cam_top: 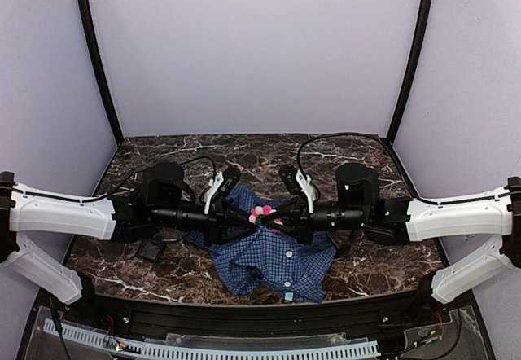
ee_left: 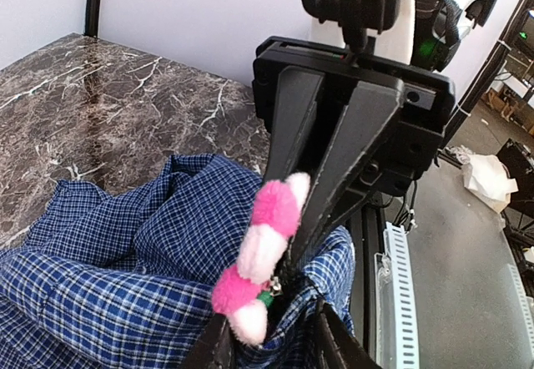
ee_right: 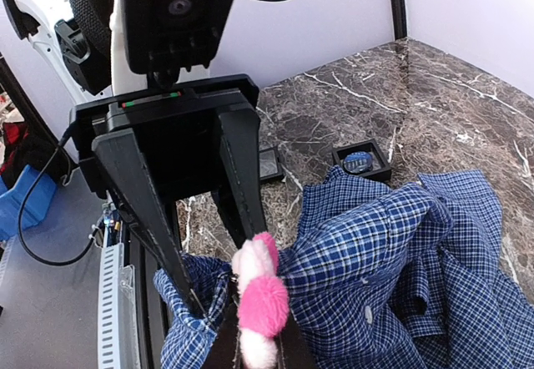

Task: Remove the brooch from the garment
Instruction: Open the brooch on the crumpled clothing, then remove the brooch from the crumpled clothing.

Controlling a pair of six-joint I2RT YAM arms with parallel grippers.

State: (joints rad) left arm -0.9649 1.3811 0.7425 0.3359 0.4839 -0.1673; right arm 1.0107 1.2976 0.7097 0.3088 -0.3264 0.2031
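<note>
1. while both arms meet nose to nose over the middle of the worktop, the brooch sits right between them, raised off the surface on a bunched peak of the garment.
2. brooch: pink fuzzy petals with paler parts, seen edge-on in both wrist views. a small green bit shows at its lower edge in the left wrist view. it touches the cloth; whether the pin goes through the fabric is hidden.
3. right gripper: fingers drawn together to a narrow point, pinching at the brooch's back edge. reads as clamped on the brooch; the exact contact spot is hidden by petals and a fold of cloth.
4. left gripper: fingers spread, clear gap between them. one finger runs down into the cloth fold beside the brooch, the other ends just behind the top petal. not clamped on anything i can see.
5. garment: blue checked shirt, crumpled, lying centre-near on the worktop under both grippers. white buttons run toward the near edge, light-blue tag at the near hem.
6. black tray sits on the marble just beyond the shirt's edge in the right wrist view, something small and bluish inside. second tray beside it, partly behind a left gripper finger.
</note>
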